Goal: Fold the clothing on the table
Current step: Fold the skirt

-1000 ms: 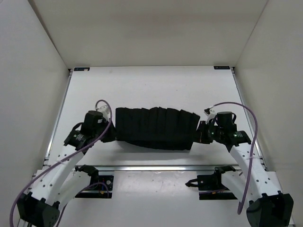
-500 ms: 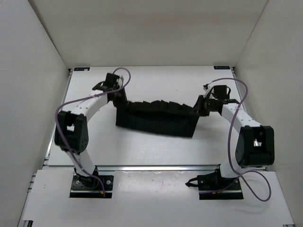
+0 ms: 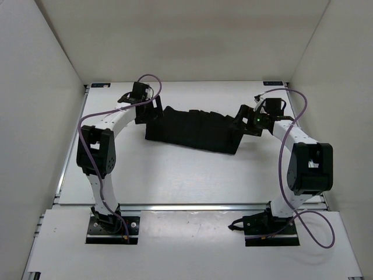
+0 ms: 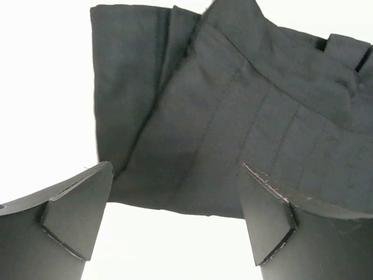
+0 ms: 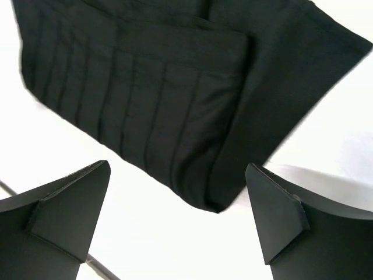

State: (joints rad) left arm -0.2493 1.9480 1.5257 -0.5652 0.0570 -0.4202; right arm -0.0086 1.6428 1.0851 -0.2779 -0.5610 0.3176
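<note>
The clothing (image 3: 195,128) is a black pleated garment lying in a folded band across the far middle of the white table (image 3: 175,175). At the band's left end my left gripper (image 3: 152,114) stands open, just off the fabric. In the left wrist view, the left gripper (image 4: 175,216) has the clothing's edge showing between its fingertips, and the rest of the clothing (image 4: 233,116) lies just beyond the tips. My right gripper (image 3: 245,119) is open at the right end. The right wrist view shows the right gripper (image 5: 180,216) holding nothing, with a folded corner of the clothing (image 5: 163,99) in front of it.
White walls close in the table on the left, right and far sides. A metal rail (image 3: 192,206) runs along the near edge, with the arm bases (image 3: 111,224) (image 3: 265,224) on its near side. Small black brackets (image 3: 100,85) (image 3: 272,83) mark the far corners.
Both arms carried the clothing's near edge toward the far side, folding it over. Both grippers then opened and let the fabric go.
</note>
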